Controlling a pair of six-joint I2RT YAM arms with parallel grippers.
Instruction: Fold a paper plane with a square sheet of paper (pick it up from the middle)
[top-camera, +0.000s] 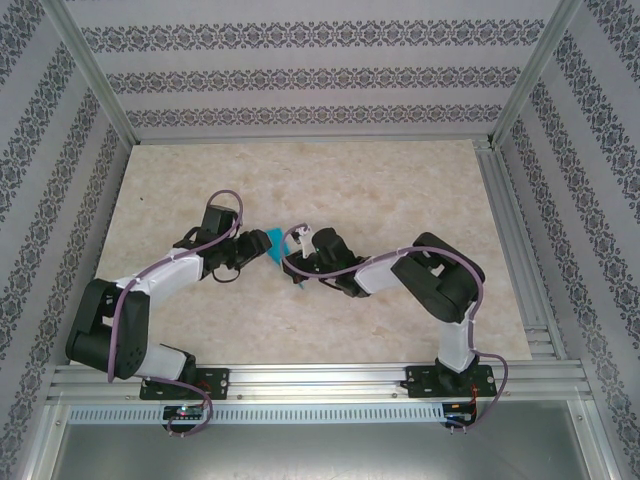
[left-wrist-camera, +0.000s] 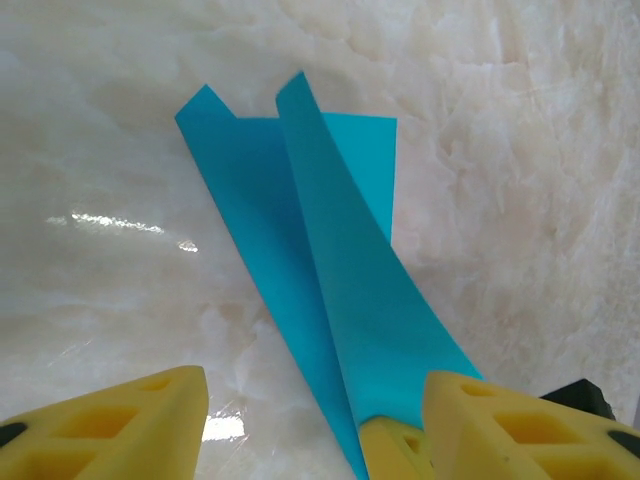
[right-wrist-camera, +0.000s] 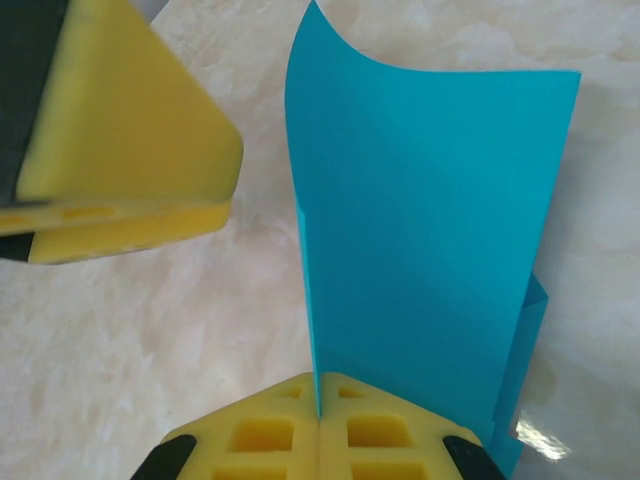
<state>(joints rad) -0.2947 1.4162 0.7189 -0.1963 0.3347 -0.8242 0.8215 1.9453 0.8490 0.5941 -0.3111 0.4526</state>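
Walls (top-camera: 300, 75) papered in grey patterned bands are set around a pale, marbled counter (top-camera: 400, 180), and an aluminium rail (top-camera: 320, 380) runs along its near edge. A turquoise sheet of paper (top-camera: 272, 245) is found over the middle of the counter, with both arms bent in towards it.

The left gripper (top-camera: 238, 252) is placed just to the left of the paper and the right gripper (top-camera: 303, 258) just to the right of it, so that the paper is enclosed between the two.

From the left wrist, the paper (left-wrist-camera: 330, 260) is seen as a long, narrow, partly folded shape. Two layers are raised from a crease, and a lighter panel is spread behind them. The left gripper (left-wrist-camera: 315, 395) is held open, its yellow fingers (left-wrist-camera: 110, 425) standing well apart on either side of the paper's lower end. The paper lies close to the finger on the right of that view and is not pinched by the pair. A yellow fingertip (left-wrist-camera: 392, 452) of the right gripper is pressed against the paper's lower end.

From the right wrist, the paper (right-wrist-camera: 430, 220) is seen standing upright as a broad panel with one upper corner curled over. A second layer is tucked behind its lower right edge. The right gripper (right-wrist-camera: 318, 400) is closed on the paper's lower edge, which is clamped in the seam between the two yellow pads. One finger (right-wrist-camera: 130, 140) of the left gripper is seen to the left of the paper, apart from it.

Whether the paper touches the counter cannot be told.
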